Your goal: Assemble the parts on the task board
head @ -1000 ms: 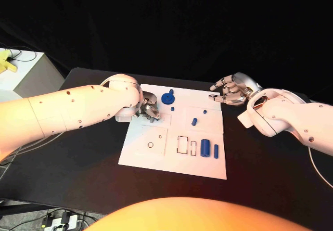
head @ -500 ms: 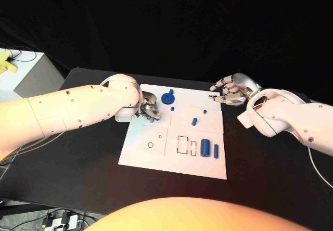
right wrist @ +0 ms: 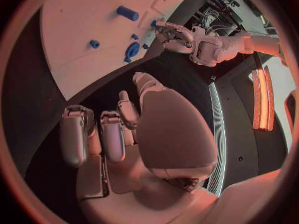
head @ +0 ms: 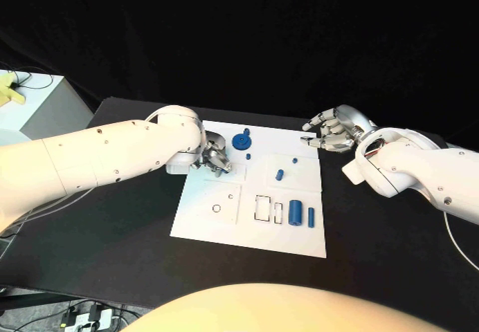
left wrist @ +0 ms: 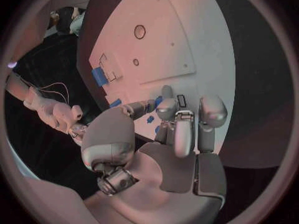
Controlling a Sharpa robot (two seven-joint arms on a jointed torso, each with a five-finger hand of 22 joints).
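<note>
Two white arms reach over the black bench, one from each side of the white task board, which lies flat in the middle. The left robot hand sits low over the board's far-left part, its fingers curled downward with the tips close to the board surface; whether it grasps anything I cannot tell, since the head view hides the fingertips and the left wrist view shows only small blue bits just past them. The right robot hand hovers off the board's far right corner, above the bench, released, with its fingers apart and nothing between them. Several blue parts rest on the board: a round disc-shaped part near the far edge just beside the left robot hand, a small peg near the middle, and a thick cylinder with a thin bar beside it toward the near right. Rectangular outlines and a small ring mark show on the board's near half.
</note>
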